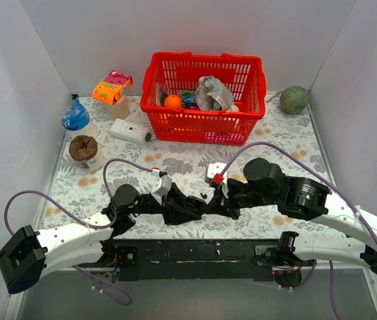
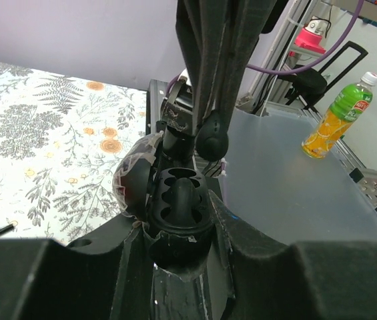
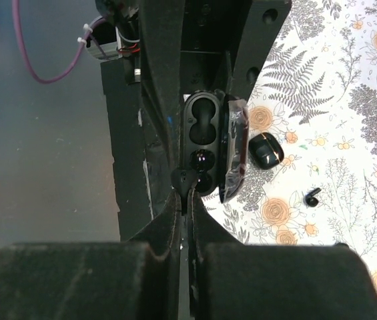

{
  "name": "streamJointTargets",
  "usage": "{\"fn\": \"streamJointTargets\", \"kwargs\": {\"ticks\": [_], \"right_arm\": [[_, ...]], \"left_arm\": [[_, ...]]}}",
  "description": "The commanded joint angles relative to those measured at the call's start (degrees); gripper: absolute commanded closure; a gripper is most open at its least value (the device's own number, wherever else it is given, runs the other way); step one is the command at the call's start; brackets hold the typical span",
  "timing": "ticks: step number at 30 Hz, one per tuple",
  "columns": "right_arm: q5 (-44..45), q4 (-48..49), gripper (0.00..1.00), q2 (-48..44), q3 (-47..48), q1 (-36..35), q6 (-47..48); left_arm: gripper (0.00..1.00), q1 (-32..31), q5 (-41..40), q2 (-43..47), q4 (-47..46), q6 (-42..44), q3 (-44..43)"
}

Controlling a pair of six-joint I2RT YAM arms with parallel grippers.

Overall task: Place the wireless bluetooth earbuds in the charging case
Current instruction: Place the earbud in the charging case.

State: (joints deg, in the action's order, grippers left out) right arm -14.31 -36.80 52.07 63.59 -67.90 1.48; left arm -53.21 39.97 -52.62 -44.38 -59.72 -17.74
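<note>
Worked well above the floral table point(image 1: 175, 167), near its front edge and well apart from the red basket point(image 1: 201, 123). Met both arms there, tip to tip.

Clamped the charging case point(image 2: 178, 203) in the left gripper point(image 2: 178, 248), fingers closed tight on either side. Held it with the lid point(image 2: 133, 181) hinged back and the sockets turned toward the right gripper point(image 3: 185, 193).

Pinched one earbud point(image 2: 213, 133) between that gripper's closed fingertips, just over the rim of the open case. Could not tell whether bud and case were touching.

Noted a second earbud point(image 3: 313, 197) lying loose on the table near the case. Beside it, a small glossy black rounded thing point(image 3: 266, 150), kind unclear.

Judged as the seating step for the first bud, with no bud clearly seated. Next move likely called for:
- lining the stem up with its socket
- easing down a short way while keeping the case steady
- opening the fingers only once the bud sat home

Expected a slippery, fiddly fit, given so small and glossy a part. After that, likely the loose bud to fetch.
</note>
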Motion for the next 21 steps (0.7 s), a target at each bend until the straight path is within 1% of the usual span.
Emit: {"fn": "streamJointTargets", "kwargs": {"ticks": [1, 13, 19, 21], "right_arm": [[2.1, 4.2, 0.99, 0.7, 0.1, -0.2, -0.8], [4.7, 5.0, 0.99, 2.0, -0.4, -0.2, -1.1], [3.1, 4.3, 0.99, 3.6, -0.5, -0.2, -2.4], [3.3, 3.9, 0.97, 3.7, -0.5, -0.3, -2.7]], "left_arm": [[1.0, -0.2, 1.3, 0.0, -3.4, -0.8, -2.0], [1.0, -0.8, 0.6, 0.1, -3.9, -1.2, -2.2], [1.0, -1.0, 0.0, -0.2, -4.4, -1.0, -2.2], [1.0, -1.0, -0.1, -0.2, -4.4, -0.9, -2.2]]}}
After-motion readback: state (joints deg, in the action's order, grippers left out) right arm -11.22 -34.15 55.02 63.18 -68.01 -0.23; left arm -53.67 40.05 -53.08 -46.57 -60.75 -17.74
